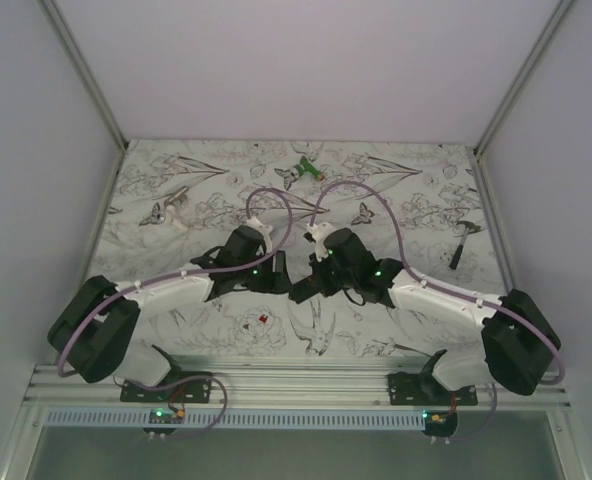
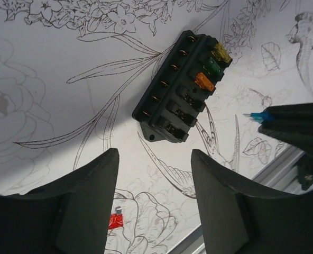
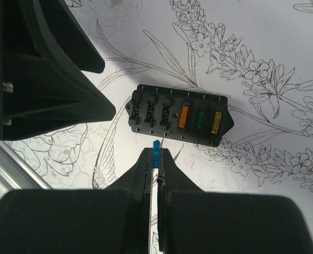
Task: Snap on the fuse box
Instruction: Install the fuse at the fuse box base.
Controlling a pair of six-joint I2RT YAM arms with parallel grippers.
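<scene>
Though black, the fuse box (image 3: pixel 173 114) shows three coloured fuses (image 3: pixel 201 119).

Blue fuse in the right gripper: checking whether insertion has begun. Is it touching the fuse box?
Apart. The left wrist view shows table between the fuse box and the blue fuse pinched in the right gripper.

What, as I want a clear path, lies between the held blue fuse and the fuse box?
Only bare printed tablecloth, per the right wrist view, separates the blue fuse in the right fingers from the fuse box.
</scene>
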